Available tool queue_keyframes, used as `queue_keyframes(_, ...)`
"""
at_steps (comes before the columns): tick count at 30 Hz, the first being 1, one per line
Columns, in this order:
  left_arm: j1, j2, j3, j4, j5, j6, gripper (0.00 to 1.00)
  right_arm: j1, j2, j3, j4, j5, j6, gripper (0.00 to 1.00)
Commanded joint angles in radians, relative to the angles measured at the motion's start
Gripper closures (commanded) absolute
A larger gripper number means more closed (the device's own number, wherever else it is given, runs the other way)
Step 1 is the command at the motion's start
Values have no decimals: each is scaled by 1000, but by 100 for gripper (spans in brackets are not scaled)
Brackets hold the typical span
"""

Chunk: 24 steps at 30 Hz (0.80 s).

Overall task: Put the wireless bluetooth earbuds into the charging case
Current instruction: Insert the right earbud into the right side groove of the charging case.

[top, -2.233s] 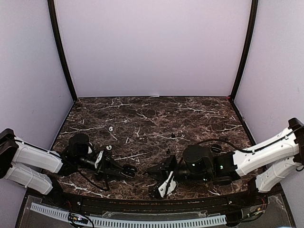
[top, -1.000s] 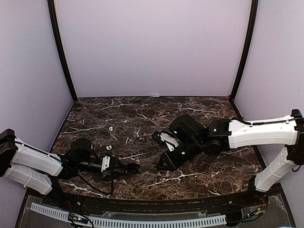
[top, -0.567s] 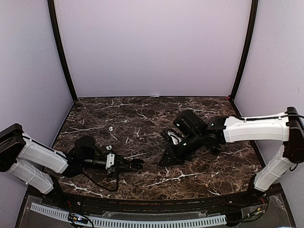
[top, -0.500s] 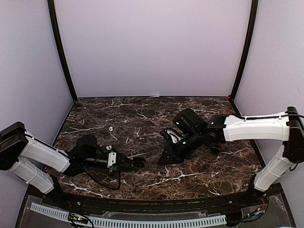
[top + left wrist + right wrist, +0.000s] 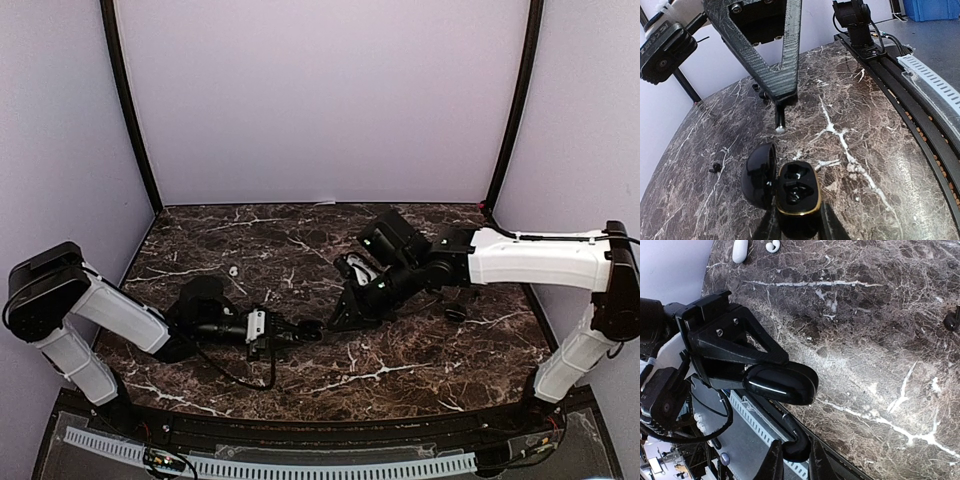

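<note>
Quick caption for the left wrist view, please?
Left pincer grips the open charging case; right pincer holds an earbud near it.

A marble table [image 5: 420, 350], dark brown to black, is crossed by thin white veins. Pale lilac walls [image 5: 320, 100] surround it, edged by black posts [image 5: 128, 110]. The left arm [image 5: 110, 310] and right arm [image 5: 530, 260] have white shells and black joints. The left gripper [image 5: 799, 227] and right gripper [image 5: 783, 95] are matt black, and the right one's fingers are finely ribbed. The charging case [image 5: 797, 192] is glossy black, with a gold rim around its black inside. The black earbud [image 5: 794, 447] between the right fingers shines. Two white earbuds [image 5: 740, 250] stand out against the dark marble.
</note>
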Motion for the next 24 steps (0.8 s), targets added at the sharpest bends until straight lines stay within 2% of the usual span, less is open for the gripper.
queue_keyframes(1,-11,20,38,39,-22,1,100,-2,29,53,-50,54,6,100)
queue_keyframes(24,-21,113,49,141,-56,-18,100,-12,67,77,-136,137,-11,100)
